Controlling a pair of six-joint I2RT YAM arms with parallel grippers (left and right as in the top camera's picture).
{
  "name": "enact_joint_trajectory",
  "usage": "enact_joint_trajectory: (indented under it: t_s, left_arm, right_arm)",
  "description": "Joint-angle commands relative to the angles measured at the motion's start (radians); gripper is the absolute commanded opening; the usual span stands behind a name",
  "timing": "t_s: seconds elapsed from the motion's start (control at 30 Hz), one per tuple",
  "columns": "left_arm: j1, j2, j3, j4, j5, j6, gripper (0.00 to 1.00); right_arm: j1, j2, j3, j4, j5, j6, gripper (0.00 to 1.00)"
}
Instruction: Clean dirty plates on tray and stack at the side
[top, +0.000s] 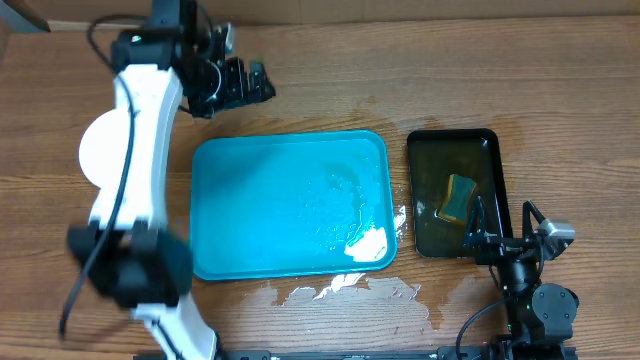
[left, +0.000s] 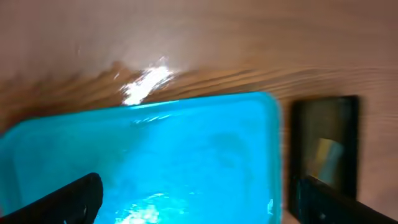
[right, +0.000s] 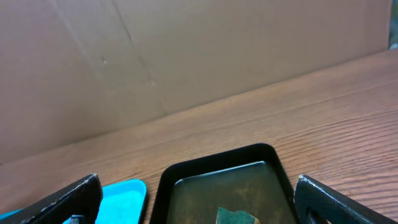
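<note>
The teal tray (top: 290, 205) lies mid-table and holds only water and white foam (top: 368, 243); no plate is on it. A white round plate (top: 100, 155) rests on the table left of the tray, partly hidden by my left arm; I cannot tell whether others lie under it. My left gripper (top: 258, 85) hovers past the tray's far left corner, open and empty. In the left wrist view the tray (left: 155, 155) fills the space beneath the open gripper (left: 198, 190). My right gripper (top: 503, 218) is open and empty at the black tray's near end.
A black tray (top: 455, 190) with dark water stands right of the teal tray, a yellow-green sponge (top: 460, 197) lying in it; the sponge (right: 236, 218) also shows between my right fingers. Foam and water (top: 340, 290) are spilled on the wood in front of the teal tray. A cardboard wall (right: 186, 56) stands behind.
</note>
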Motion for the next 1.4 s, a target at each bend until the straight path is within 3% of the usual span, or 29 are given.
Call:
enact_joint_trajectory:
  t_s: [0.0,0.2,0.33,0.5,0.7,0.93,1.1,1.37]
  left_arm:
    - [-0.006,-0.230,0.009,-0.003,0.001,0.019,1.00]
    - [-0.006,-0.522,0.009,-0.003,0.001,0.019,1.00]
    - [-0.005,-0.684,0.005,-0.014,-0.121,0.086,1.00]
    - [0.011,-0.880,-0.083,-0.031,-0.133,0.087,1.00]
    - [0.122,-1.107,-0.345,-0.040,-0.141,0.087,1.00]
    - [0.134,-1.400,-0.766,0.012,-0.156,0.087,1.00]
    - [0.134,-1.571,-1.038,0.274,-0.154,0.079,1.00]
    - [0.133,-1.802,-1.468,1.047,-0.148,-0.020,1.00]
  right_arm:
    - [-0.002,-0.010,-0.010,0.006,0.010,-0.003,1.00]
    - [-0.002,-0.010,-0.010,0.006,0.010,-0.003,1.00]
    - [-0.002,-0.010,-0.010,0.006,0.010,-0.004,1.00]
    - [-0.002,-0.010,-0.010,0.006,0.010,-0.003,1.00]
    - [-0.002,-0.010,-0.010,0.006,0.010,-0.004,1.00]
    - [-0.002,-0.010,-0.010,0.006,0.010,-0.003,1.00]
    - [-0.002,-0.010,-0.010,0.006,0.010,-0.003,1.00]
    - [-0.002,-0.010,-0.010,0.006,0.010,-0.003,1.00]
